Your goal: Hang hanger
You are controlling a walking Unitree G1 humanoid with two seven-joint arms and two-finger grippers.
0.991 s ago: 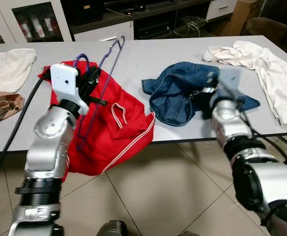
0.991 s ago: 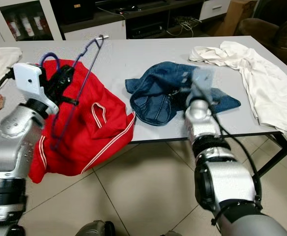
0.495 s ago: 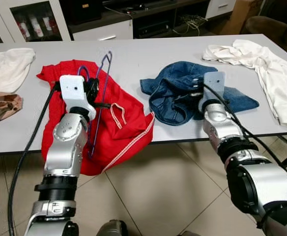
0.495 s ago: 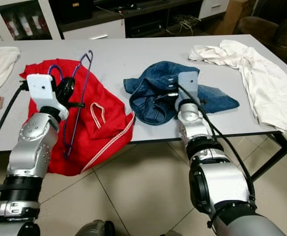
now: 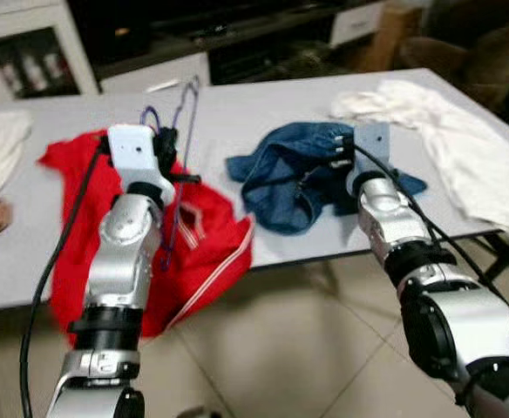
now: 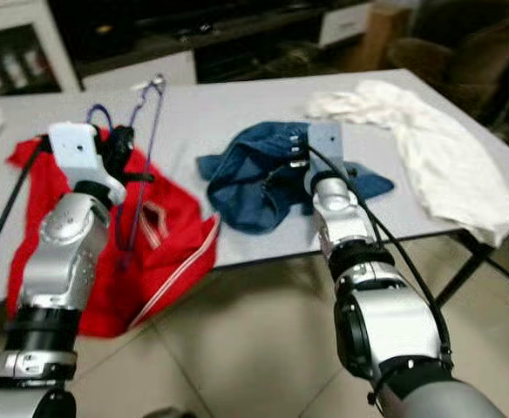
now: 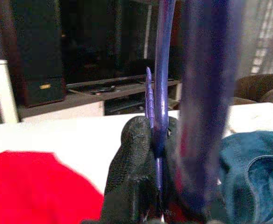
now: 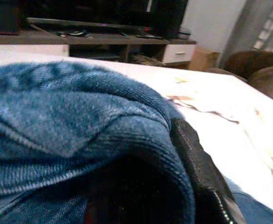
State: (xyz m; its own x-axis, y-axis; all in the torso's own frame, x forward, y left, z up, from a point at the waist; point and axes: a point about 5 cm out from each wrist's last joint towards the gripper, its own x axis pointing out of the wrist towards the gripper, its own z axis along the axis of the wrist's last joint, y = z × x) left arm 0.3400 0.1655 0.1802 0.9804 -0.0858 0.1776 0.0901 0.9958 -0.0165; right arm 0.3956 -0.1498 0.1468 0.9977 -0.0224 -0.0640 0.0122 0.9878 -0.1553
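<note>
Your head cameras look forward and down across the grey table [image 5: 263,104] — both share one scene. Your left wrist camera sits close behind the purple hanger [image 7: 162,93]; your right one is pressed against blue denim [image 8: 71,121].

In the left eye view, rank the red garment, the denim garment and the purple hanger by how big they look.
1. red garment
2. denim garment
3. purple hanger, a thin frame gripped by the left gripper

The red garment lies slightly nearer and hangs over the table edge, so its lead is unsure.
</note>
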